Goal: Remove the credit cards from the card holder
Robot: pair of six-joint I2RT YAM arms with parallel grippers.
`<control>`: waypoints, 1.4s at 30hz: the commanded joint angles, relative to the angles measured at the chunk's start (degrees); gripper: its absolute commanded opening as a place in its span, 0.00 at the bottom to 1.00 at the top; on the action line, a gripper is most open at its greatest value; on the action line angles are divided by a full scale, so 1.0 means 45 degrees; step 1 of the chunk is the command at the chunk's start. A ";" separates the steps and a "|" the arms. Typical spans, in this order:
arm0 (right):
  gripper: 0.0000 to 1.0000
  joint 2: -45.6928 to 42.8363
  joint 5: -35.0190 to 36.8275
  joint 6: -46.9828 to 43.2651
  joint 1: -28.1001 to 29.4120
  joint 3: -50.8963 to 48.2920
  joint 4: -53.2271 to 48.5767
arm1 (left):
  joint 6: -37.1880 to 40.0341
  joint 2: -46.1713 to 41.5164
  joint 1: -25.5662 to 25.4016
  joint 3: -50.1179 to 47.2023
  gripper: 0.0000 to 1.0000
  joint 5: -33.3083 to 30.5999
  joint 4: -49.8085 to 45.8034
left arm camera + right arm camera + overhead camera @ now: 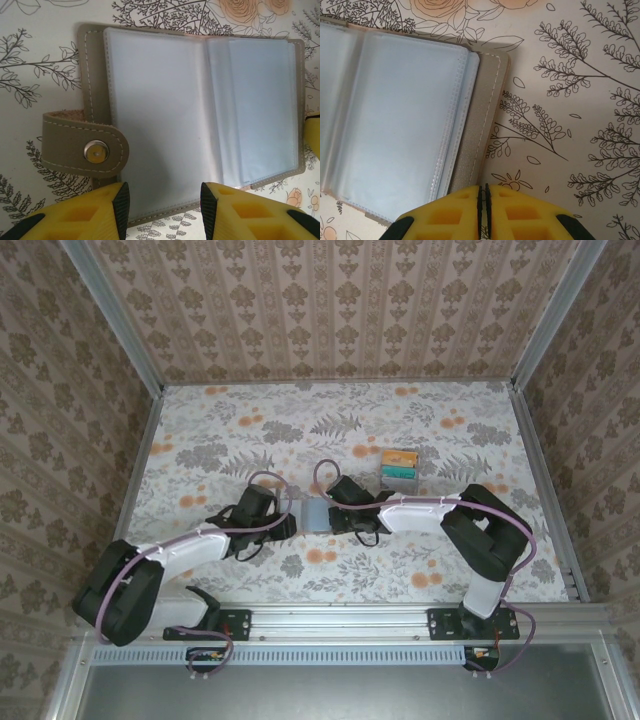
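Card holder (318, 516): lies open and flat on the floral tabletop (250, 420), at the centre of the top view, between the two grippers.
Holder detail: in the left wrist view the card holder (200, 115) shows a taupe stitched border and two panels of pale bluish clear sleeves; whether cards sit in them, cannot tell.
Strap (82, 150): taupe tab with a metal snap, sticking out at the holder's left edge, mid-left of the frame.
Left gripper (288, 525): at the holder's left edge in the top view. From its own wrist camera the left gripper (165, 205) has its jaws apart, the holder's near edge lying between the fingertips, nothing clamped.
Right gripper (342, 520): at the holder's right edge. From its own wrist camera the right gripper (482, 200) has its jaws closed, pad to pad, just beside the lower right corner of the holder (395, 115).
Clear box (400, 471): coloured cards inside, upper right of the holder, apart from it.
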 commanded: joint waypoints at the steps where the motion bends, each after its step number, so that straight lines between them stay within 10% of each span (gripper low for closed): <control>1: 0.16 0.0166 -0.0214 0.0195 0.0149 0.0370 -0.0208 | 0.0117 0.0270 -0.0001 0.0263 0.44 0.0088 0.0341; 27: 0.20 -0.1071 0.0521 -0.0136 0.0257 0.0488 -0.0716 | 0.0054 -0.1051 -0.0763 0.1860 0.42 -0.0489 -0.1406; 31: 0.23 -0.2458 0.1388 -0.0315 0.0248 0.0121 -0.0795 | 0.0270 -0.2401 -0.0718 0.2438 0.53 -0.1710 -0.3126; 36: 0.35 -0.4703 0.3119 -0.0879 0.0209 -0.0944 -0.0714 | 0.0300 -0.3806 -0.0547 0.3002 0.97 -0.3863 -0.4824; 42: 0.62 -0.8274 0.5530 -0.2321 0.0064 -0.2705 -0.0296 | 0.0410 -0.4956 -0.0450 0.3144 1.00 -0.6618 -0.5586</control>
